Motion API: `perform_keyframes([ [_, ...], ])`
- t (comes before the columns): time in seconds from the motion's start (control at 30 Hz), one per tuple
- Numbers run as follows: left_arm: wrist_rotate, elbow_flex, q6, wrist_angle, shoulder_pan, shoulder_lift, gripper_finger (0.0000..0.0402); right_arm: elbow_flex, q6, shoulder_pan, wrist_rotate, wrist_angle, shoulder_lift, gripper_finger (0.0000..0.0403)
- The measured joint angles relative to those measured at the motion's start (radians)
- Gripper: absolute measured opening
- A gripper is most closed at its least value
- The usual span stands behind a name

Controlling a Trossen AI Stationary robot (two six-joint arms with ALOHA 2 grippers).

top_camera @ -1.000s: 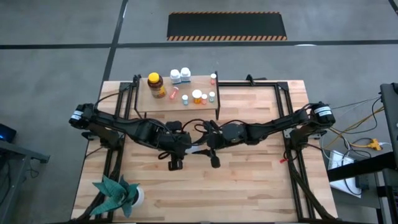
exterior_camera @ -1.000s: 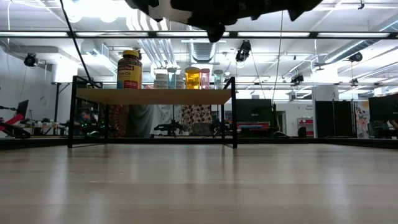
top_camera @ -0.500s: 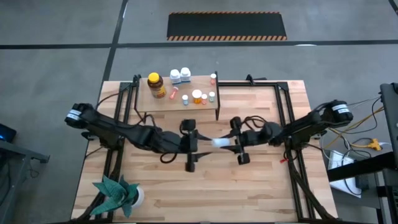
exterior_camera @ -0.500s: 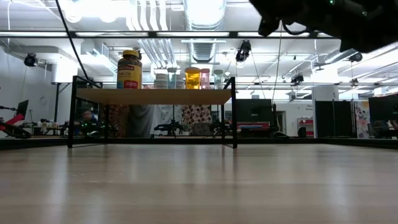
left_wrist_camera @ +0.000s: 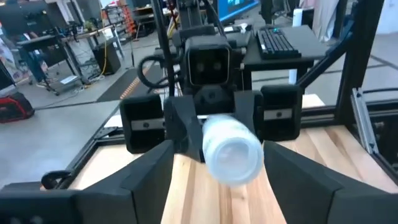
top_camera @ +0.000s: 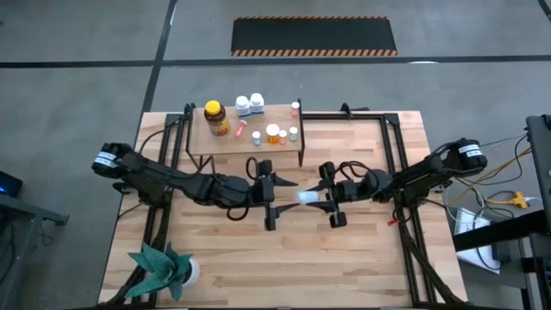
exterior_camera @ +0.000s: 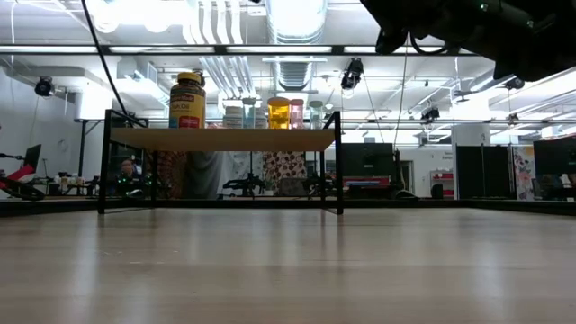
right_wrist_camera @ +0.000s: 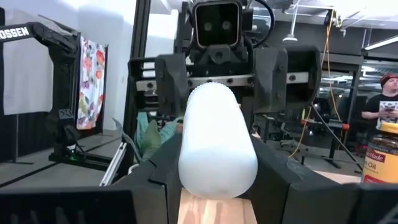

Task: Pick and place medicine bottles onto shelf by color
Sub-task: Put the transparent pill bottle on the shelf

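Observation:
My right gripper (top_camera: 313,198) is shut on a white bottle (top_camera: 305,198) above the middle of the table; the bottle fills the right wrist view (right_wrist_camera: 217,140). My left gripper (top_camera: 286,196) is open and faces the bottle's free end (left_wrist_camera: 231,154) from close by, touching nothing. The shelf (top_camera: 202,142) stands at the table's far edge on black legs. It carries an amber jar with a yellow lid (top_camera: 215,118), two white bottles (top_camera: 250,104) and several small orange, pink and pale-blue ones (top_camera: 274,133). The shelf also shows in the low view (exterior_camera: 220,139). My right gripper pinches the white bottle's round sides (right_wrist_camera: 186,171) between its two fingers (left_wrist_camera: 181,127). The fingers come level from the table's right side and lie along the bottle. The bottle lies level, clear of the table, its free end sticking out toward my left gripper.
A white pot with a green plant (top_camera: 164,269) stands at the near left corner. Black frame rails (top_camera: 396,164) run along the table's left and right sides. Bare wood (top_camera: 293,258) lies near the front edge. A person (right_wrist_camera: 388,102) shows in the room beyond.
My right gripper has drawn toward the table's right edge with the white bottle, which stays level and clear of the table. My left gripper has followed it toward the right and a little toward the far edge.

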State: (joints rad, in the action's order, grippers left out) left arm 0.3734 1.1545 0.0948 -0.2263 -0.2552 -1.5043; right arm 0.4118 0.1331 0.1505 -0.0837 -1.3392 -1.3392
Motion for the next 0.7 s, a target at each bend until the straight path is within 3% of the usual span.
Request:
perform_keyframes([
  [0.43,-0.062,0.004,0.044,-0.035,0.007,-0.042,0.0234,0.000,-0.020,0.000,0.005,0.004,0.001,0.0124],
  [0.53,-0.062,0.004,0.044,-0.037,0.007,-0.042,0.0203,0.000,-0.025,0.000,0.005,0.004,0.001,0.0124],
  [0.7,-0.059,0.005,0.044,-0.041,0.007,-0.042,0.0118,0.000,-0.029,0.000,0.007,0.003,0.001,0.0124],
])
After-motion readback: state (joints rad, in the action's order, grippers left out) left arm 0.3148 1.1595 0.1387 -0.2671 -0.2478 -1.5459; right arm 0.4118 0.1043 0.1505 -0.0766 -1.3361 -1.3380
